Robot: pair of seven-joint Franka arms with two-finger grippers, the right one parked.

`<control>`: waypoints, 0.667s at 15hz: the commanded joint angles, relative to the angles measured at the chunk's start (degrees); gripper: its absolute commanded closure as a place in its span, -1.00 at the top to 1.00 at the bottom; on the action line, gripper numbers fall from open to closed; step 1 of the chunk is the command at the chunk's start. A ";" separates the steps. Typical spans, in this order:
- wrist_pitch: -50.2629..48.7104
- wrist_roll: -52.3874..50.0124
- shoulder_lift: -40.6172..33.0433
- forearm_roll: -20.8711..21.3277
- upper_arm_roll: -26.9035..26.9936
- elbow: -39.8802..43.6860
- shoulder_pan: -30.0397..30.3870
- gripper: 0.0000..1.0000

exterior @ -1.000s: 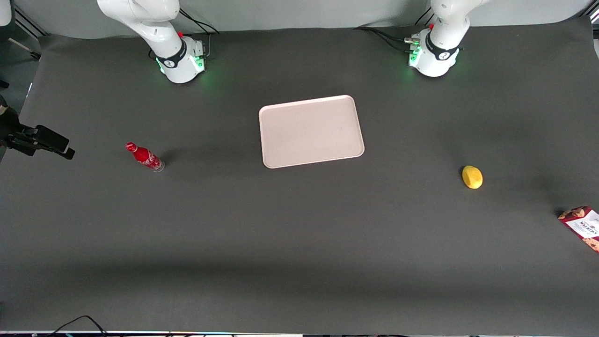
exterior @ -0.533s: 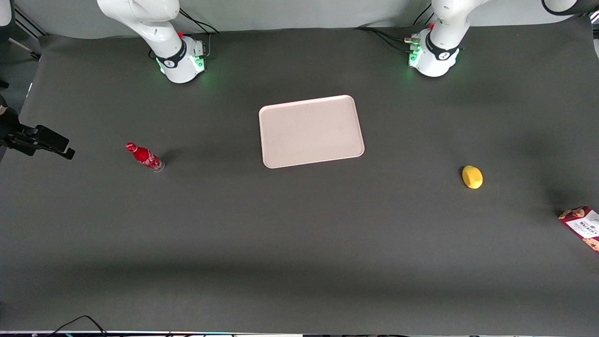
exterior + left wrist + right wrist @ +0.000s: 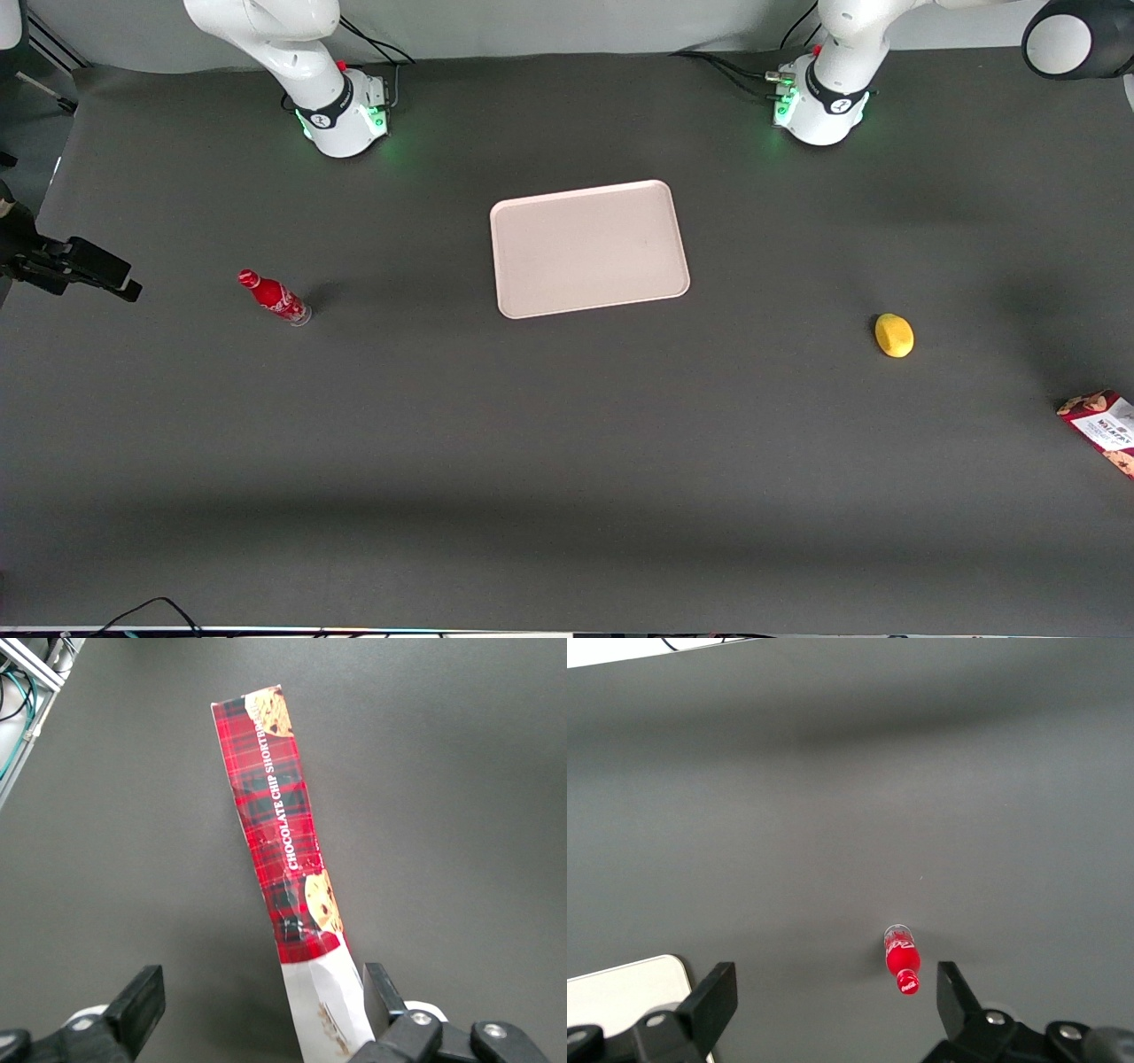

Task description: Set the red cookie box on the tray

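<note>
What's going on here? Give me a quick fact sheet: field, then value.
goal: put cookie box on tray
cookie box: flat on the table at the working arm's end, not yet gripped
tray: mid-table, nothing on it
gripper: open, above the box
lemon: between tray and box
red bottle: toward the parked arm's end

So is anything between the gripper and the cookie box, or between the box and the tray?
Only the lemon. The open gripper hangs above the cookie box, clear mat between them. On the way to the tray, the lemon lies near the direct line, though probably clear of a lifted carry.
</note>
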 commanded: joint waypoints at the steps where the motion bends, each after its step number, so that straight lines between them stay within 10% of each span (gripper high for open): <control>1: 1.45 0.75 2.35 -1.32 -1.00 3.22 0.50 1.00; 10: 10.15 1.28 9.38 -3.25 -1.45 4.98 0.59 1.00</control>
